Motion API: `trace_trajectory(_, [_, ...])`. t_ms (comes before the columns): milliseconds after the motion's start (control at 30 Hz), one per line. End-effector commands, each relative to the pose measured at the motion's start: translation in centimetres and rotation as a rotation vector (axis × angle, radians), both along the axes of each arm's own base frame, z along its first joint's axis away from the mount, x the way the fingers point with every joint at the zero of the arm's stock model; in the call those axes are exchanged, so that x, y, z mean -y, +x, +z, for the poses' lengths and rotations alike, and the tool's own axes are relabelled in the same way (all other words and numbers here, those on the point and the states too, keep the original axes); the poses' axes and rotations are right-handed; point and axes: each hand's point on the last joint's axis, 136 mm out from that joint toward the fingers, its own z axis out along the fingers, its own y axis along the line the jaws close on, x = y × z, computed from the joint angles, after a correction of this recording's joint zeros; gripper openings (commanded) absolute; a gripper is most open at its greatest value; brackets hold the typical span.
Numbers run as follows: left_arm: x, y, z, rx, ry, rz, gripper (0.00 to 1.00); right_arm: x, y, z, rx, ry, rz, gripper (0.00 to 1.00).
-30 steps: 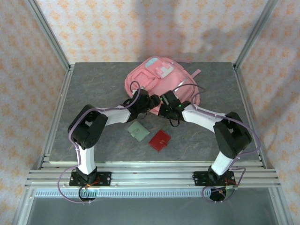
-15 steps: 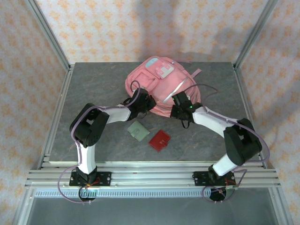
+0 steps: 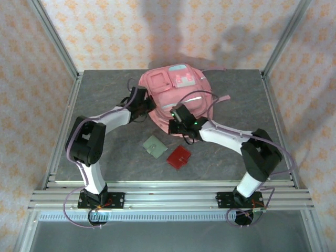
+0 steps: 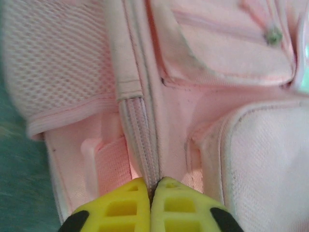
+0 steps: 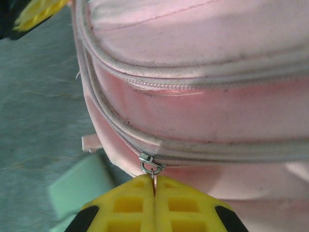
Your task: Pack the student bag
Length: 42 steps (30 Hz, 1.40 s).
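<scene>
Nearby, green square point(image 3: 154, 145) and red square point(image 3: 179, 156) lie outside student bag point(image 3: 163, 86).

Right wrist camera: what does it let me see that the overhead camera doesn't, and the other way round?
Right wrist: the small metal zip pull, pinched in the shut right tool. Overhead: the red card on the table, and the front pockets on top. Both: the pink bag and the green card lying beside it.
</scene>
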Motion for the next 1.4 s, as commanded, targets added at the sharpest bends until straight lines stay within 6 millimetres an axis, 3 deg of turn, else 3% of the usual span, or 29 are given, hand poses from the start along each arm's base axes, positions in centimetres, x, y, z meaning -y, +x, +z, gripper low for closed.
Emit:
trace_trajectory(0, [-4.5,0.9,4.4,0.114,0.088,0.122,0.38,-2.3,-0.6,0.2,-0.038,0.058,0.062,0.00])
trace_trajectory(33, [-4.2,0.1,4.1,0.102,0.065,0.108,0.48,-2.7,-0.3,0.2,-0.037,0.070,0.066,0.00])
trace_trajectory(167, [-2.6,-4.0,2.1,0.062,-0.001,0.082,0.60,-3.8,0.2,0.0,-0.044,0.083,0.077,0.00])
trace_trajectory(333, [1.3,-8.7,-0.8,0.027,-0.056,0.035,0.66,-4.0,0.3,-0.1,-0.040,0.089,0.084,0.00])
trace_trajectory(433, [3.1,-9.5,-2.7,-0.010,-0.058,0.008,0.66,-4.0,0.2,-0.1,-0.039,0.097,0.089,0.00])
trace_trajectory(500, [3.5,-9.1,-3.2,-0.011,-0.058,0.015,0.65,-4.0,0.0,-0.1,-0.040,0.102,0.095,0.00])
trace_trajectory(567, [3.5,-8.5,-3.5,-0.001,-0.054,0.029,0.56,-3.9,-0.1,-0.1,-0.039,0.103,0.098,0.00])
trace_trajectory(667, [2.9,-7.6,-4.1,-0.002,-0.017,0.063,0.07,-3.0,-0.3,-0.4,-0.034,0.074,0.081,0.00])
trace_trajectory(700, [2.8,-7.3,-4.3,-0.009,-0.012,0.066,0.00,-2.4,-0.2,-0.5,-0.032,0.064,0.069,0.00])
trace_trajectory(833, [2.0,-6.8,-4.4,-0.016,-0.006,0.070,0.00,0.7,-0.2,-1.2,-0.042,0.032,0.014,0.00])
trace_trajectory(1100, [-0.5,-6.0,-3.2,0.001,0.018,0.078,0.00,11.7,0.4,-3.5,-0.057,-0.108,-0.198,0.00])
trace_trajectory(1167, [-0.8,-5.6,-3.0,0.005,0.029,0.068,0.00,13.5,0.3,-3.8,-0.053,-0.137,-0.234,0.00])
trace_trajectory(1267, [-0.3,-4.3,-2.3,0.013,0.057,0.034,0.00,14.4,-0.2,-4.1,-0.056,-0.164,-0.252,0.00])
trace_trajectory(1367, [0.7,-2.6,-1.6,0.018,0.081,-0.012,0.00,13.3,-1.0,-4.3,-0.076,-0.103,-0.230,0.00])
